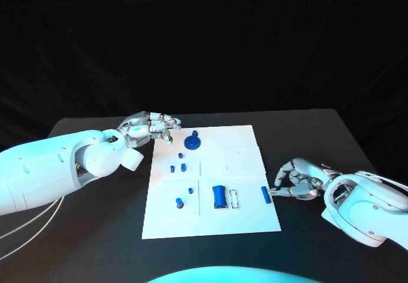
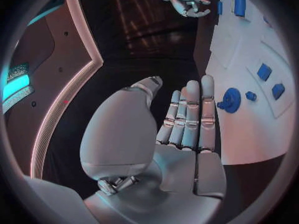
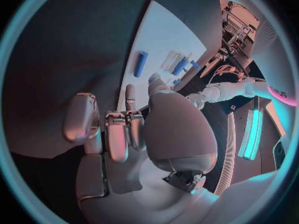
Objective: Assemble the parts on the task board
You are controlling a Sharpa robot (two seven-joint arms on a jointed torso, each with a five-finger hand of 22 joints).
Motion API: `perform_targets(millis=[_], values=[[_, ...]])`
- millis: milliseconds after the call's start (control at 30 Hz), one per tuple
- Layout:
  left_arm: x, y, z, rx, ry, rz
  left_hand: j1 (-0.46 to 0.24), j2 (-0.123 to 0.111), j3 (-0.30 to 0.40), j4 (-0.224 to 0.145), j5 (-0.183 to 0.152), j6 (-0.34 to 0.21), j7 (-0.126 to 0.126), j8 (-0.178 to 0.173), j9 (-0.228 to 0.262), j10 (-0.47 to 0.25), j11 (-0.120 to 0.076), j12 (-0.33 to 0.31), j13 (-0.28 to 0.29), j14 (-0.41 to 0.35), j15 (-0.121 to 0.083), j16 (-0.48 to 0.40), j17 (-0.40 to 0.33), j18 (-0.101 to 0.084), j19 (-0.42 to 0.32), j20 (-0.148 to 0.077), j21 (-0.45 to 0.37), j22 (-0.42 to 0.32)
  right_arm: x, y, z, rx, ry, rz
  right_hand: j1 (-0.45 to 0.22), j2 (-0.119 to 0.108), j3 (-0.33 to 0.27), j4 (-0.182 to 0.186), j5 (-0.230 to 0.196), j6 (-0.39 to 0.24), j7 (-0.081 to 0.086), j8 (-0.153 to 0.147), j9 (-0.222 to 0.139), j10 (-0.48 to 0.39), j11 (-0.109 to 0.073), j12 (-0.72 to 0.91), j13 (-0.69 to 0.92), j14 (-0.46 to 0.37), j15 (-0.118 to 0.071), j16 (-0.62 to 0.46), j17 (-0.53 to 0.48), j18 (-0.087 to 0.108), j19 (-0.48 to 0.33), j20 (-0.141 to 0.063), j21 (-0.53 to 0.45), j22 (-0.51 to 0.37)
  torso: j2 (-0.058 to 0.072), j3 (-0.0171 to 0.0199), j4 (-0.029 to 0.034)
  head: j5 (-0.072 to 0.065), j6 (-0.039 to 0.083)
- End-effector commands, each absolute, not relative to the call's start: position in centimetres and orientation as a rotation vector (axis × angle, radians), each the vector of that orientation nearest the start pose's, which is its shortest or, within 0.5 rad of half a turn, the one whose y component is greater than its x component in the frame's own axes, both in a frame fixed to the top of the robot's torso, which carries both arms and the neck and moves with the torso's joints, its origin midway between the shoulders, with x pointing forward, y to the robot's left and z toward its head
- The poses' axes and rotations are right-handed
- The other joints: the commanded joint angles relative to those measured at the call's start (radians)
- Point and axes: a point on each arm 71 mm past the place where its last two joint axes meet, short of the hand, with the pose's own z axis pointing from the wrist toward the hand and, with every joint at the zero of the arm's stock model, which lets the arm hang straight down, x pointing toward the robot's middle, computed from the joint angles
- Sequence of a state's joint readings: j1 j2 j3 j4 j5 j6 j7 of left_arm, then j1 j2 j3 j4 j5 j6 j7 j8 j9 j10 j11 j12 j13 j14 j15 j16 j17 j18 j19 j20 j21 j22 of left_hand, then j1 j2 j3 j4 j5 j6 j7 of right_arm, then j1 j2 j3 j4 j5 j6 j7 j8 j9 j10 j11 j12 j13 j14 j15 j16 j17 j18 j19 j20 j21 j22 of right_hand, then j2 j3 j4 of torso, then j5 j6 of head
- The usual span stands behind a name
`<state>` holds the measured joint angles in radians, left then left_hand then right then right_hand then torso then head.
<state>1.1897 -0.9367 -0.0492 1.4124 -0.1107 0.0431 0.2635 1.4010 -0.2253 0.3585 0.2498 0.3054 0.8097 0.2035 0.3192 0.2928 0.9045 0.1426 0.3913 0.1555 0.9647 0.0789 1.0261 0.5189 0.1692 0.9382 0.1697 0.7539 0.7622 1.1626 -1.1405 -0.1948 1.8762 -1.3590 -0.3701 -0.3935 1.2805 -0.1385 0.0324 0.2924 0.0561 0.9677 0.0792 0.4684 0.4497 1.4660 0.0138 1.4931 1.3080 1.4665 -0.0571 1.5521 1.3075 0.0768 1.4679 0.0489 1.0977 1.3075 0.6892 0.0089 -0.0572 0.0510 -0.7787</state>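
Observation:
The white task board (image 1: 238,147) lies mid-table with several blue parts on it. A blue gear (image 1: 193,141) sits near its far left corner, a thick blue cylinder (image 1: 219,196) in its near half, and a slim blue rod (image 1: 265,194) at its right edge. My left hand (image 1: 153,127) hovers just left of the gear (image 2: 230,100), fingers (image 2: 190,114) partly curled and close together, holding nothing. My right hand (image 1: 293,183) sits at the board's right edge with loosely bent fingers. Its fingertips (image 3: 129,92) are close to the rod (image 3: 141,63) but apart from it.
Small blue pieces (image 1: 177,168) and pegs (image 1: 179,203) lie along the board's left side, and an empty white slot with a black edge lies beside the cylinder. Black table (image 1: 94,135) surrounds the board, with bare room in front and on both sides.

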Motion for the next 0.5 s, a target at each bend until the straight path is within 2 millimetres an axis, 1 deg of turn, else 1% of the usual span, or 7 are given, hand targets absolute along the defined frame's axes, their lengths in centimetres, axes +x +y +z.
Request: perform_targets(millis=[33,200,267,367,500], values=[[49.1,26.8,-19.7,-1.034,1.679,-1.605,-0.008,-0.001,-0.006,0.002,-0.007,-0.004,-0.001,0.007,0.001,0.008,0.001,0.004,0.001,-0.007,-0.002,0.004,0.001,0.014,-0.001,0.003,-0.004,-0.002,38.3,-25.4,-23.7,0.077,1.95,0.417,-0.012,0.0,0.008,0.002,-0.005,0.013,-0.002,0.007,0.002,0.054,-0.01,-0.005,0.207,0.091,-0.003,-0.006,0.201,0.002,0.004,-0.001,0.002,0.071,0.0,-0.0008,0.0014,0.001,-0.003],[49.1,26.9,-19.8,-1.036,1.68,-1.602,-0.008,-0.001,-0.006,0.002,-0.007,-0.004,-0.001,0.007,0.001,0.008,0.001,0.004,0.001,-0.007,-0.002,0.004,0.001,0.014,-0.001,0.003,-0.004,-0.002,38.1,-24.9,-24.6,0.068,1.968,0.423,-0.013,0.003,0.011,0.002,-0.004,0.018,-0.004,0.009,0.003,0.054,-0.012,-0.005,0.206,0.091,-0.004,-0.006,0.201,0.002,0.005,-0.002,0.002,0.071,0.0,-0.0004,0.0022,0.003,-0.003],[49.1,26.9,-19.8,-1.037,1.681,-1.601,-0.008,-0.001,-0.006,0.002,-0.007,-0.004,-0.001,0.007,0.001,0.008,0.001,0.004,0.001,-0.007,-0.002,0.004,0.001,0.014,-0.001,0.003,-0.004,-0.002,38.0,-24.6,-24.9,0.066,1.972,0.427,-0.013,0.003,0.011,0.002,-0.004,0.018,-0.004,0.009,0.003,0.054,-0.012,-0.005,0.206,0.091,-0.004,-0.006,0.201,0.002,0.005,-0.002,0.002,0.071,0.0,-0.0009,0.0018,0.004,-0.004],[49.1,27.0,-19.8,-1.038,1.684,-1.599,-0.008,0.0,-0.008,0.004,-0.007,-0.004,-0.001,0.007,0.001,0.008,0.001,0.005,0.002,-0.006,-0.002,0.004,0.001,0.014,-0.001,0.003,-0.005,-0.002,37.9,-24.2,-25.2,0.063,1.973,0.436,-0.011,0.006,0.015,0.001,-0.003,0.021,-0.005,0.01,0.004,0.055,-0.013,-0.004,0.208,0.091,-0.006,-0.006,0.202,0.001,0.005,-0.003,0.003,0.072,0.0,-0.0011,0.0013,0.007,-0.006],[49.1,27.0,-19.8,-1.039,1.687,-1.598,-0.008,0.0,-0.008,0.004,-0.007,-0.004,-0.001,0.007,0.001,0.008,0.001,0.005,0.002,-0.006,-0.002,0.004,0.001,0.014,-0.001,0.003,-0.005,-0.002,38.0,-23.9,-25.3,0.059,1.972,0.431,-0.009,0.009,0.018,0.0,-0.001,0.022,-0.006,0.01,0.005,0.057,-0.014,-0.001,0.209,0.092,-0.007,-0.004,0.206,0.001,0.006,-0.004,0.008,0.074,0.0,-0.0012,0.0011,0.007,-0.006]])
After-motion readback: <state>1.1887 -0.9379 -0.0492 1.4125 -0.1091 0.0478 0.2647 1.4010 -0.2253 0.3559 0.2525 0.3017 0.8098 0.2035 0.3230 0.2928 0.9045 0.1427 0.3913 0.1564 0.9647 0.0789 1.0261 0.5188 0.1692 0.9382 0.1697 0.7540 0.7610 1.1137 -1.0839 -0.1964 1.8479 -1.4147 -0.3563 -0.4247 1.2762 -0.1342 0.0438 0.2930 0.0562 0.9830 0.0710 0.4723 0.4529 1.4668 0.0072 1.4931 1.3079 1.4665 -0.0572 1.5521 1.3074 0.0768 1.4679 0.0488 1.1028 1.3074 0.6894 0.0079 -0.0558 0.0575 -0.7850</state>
